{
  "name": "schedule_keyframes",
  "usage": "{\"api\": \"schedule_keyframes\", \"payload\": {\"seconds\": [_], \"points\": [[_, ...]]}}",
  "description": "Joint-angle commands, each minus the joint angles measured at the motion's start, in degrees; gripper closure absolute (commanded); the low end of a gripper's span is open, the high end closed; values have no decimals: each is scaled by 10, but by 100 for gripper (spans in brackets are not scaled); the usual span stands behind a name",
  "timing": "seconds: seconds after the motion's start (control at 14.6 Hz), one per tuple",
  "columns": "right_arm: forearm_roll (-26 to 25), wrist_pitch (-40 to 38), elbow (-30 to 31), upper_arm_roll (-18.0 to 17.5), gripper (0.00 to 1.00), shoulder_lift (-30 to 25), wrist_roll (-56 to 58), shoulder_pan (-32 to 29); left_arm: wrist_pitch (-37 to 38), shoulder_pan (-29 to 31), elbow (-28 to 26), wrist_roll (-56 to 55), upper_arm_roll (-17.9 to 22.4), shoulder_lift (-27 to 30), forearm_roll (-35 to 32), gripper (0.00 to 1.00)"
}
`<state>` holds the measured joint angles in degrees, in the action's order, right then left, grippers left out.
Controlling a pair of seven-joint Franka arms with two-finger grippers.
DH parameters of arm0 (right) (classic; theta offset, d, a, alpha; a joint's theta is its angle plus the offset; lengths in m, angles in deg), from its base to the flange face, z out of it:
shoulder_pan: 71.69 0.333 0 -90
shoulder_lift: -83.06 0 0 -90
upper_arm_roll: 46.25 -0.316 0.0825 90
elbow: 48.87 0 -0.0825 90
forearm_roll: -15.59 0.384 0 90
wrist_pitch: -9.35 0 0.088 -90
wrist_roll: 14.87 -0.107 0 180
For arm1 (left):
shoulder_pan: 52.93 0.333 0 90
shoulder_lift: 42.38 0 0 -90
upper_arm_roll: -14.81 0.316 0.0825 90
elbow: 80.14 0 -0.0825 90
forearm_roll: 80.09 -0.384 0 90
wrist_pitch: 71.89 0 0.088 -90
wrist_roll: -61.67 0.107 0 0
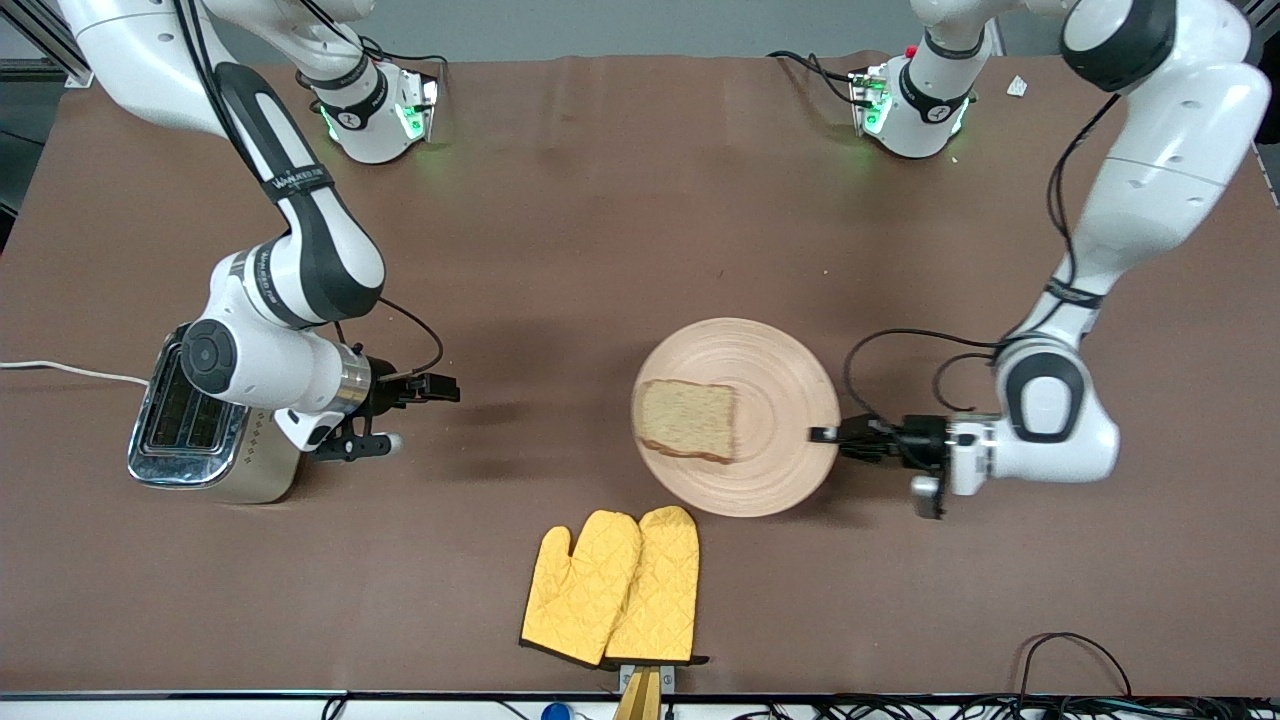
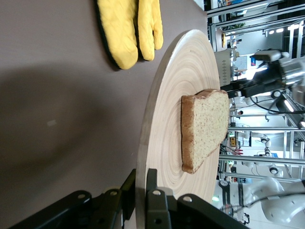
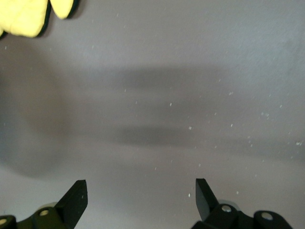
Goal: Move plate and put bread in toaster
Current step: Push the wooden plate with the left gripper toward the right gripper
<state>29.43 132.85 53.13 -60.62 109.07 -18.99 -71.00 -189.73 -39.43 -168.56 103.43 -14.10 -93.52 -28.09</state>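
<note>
The round wooden plate (image 1: 760, 400) is held up over the table's middle with the slice of brown bread (image 1: 690, 418) on it, toward the right arm's end. My left gripper (image 1: 825, 434) is shut on the plate's rim at the left arm's end. The left wrist view shows its fingers (image 2: 157, 198) clamped on both sides of the rim, with the plate (image 2: 171, 95) and bread (image 2: 205, 126) ahead. The cream toaster (image 1: 185, 425) stands at the right arm's end, partly hidden by that arm. My right gripper (image 1: 415, 412) is open and empty beside the toaster, over bare table (image 3: 141, 193).
A pair of yellow oven mitts (image 1: 615, 588) lies nearer to the front camera than the plate; it also shows in the left wrist view (image 2: 128, 28) and the right wrist view (image 3: 28, 14). The toaster's white cord (image 1: 60, 370) runs off the table's edge.
</note>
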Motion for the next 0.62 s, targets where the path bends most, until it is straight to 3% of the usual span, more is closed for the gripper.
{"api": "schedule_keyframes", "payload": {"seconds": [0.0,0.21,0.55], "points": [[-1,45,13,-2,0,13,-3,-4,-46,-52,11,6,-2,-34,62,100],[1,55,13,-2,0,18,-15,-3,-93,-115,11,4,-2,-45,111,100],[0,59,57,-7,0,-34,-102,10,-187,-190,12,-2,-2,-57,159,97]]}}
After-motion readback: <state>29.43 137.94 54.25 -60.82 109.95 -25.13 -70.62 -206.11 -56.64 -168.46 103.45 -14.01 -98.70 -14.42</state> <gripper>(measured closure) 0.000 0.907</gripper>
